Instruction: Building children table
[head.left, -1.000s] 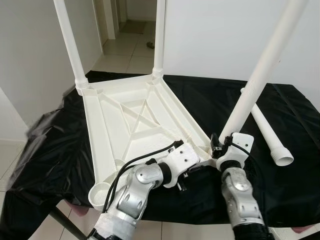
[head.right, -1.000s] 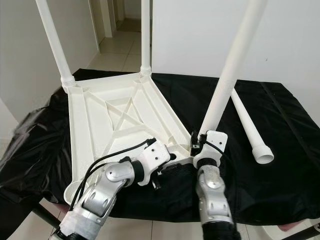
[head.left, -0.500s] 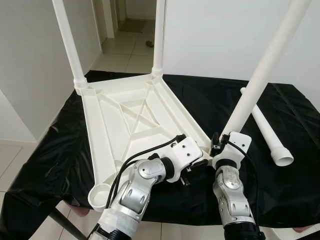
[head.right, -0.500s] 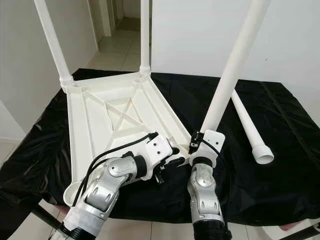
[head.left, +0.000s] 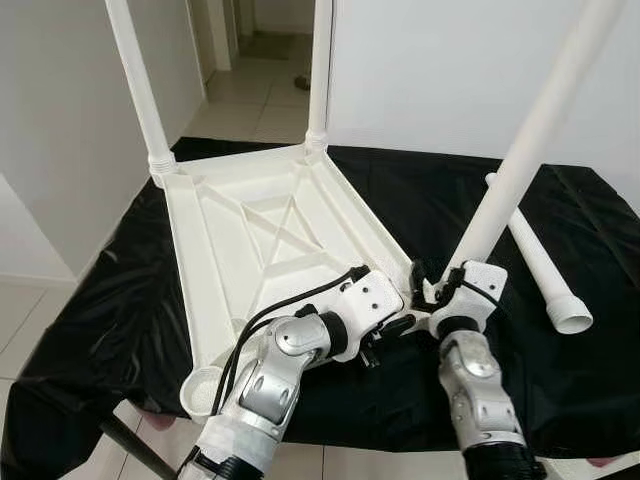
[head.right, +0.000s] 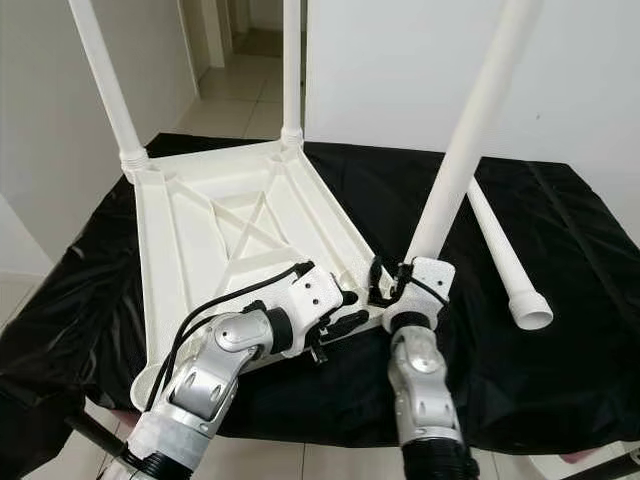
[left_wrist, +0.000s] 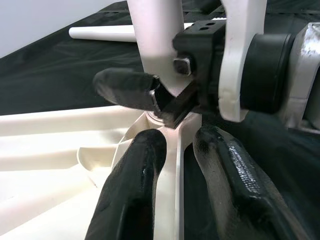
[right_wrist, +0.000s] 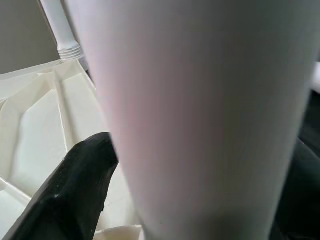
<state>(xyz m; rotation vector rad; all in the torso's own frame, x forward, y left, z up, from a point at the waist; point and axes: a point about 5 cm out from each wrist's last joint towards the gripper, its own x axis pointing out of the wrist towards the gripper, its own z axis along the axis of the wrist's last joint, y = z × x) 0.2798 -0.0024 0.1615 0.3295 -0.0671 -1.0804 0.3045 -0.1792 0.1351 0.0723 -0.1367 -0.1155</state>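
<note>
Your right gripper (head.left: 432, 292) has its jaws open around the tilted table leg (head.left: 520, 165) at the overturned children's table (head.left: 270, 240) corner; your left gripper (left_wrist: 175, 150), jaws released, straddles that corner's rim.

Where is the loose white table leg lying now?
The loose leg lies on the black cloth at the robot's right, beside the tilted leg that the right tool's open jaws stand around.

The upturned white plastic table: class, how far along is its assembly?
Done: two white legs stand upright in the far sockets of the tabletop. In hand: the right gripper has its jaws open around a third leg, tilted, at the near corner. Left: one leg lies on the black cloth; one socket is empty.
</note>
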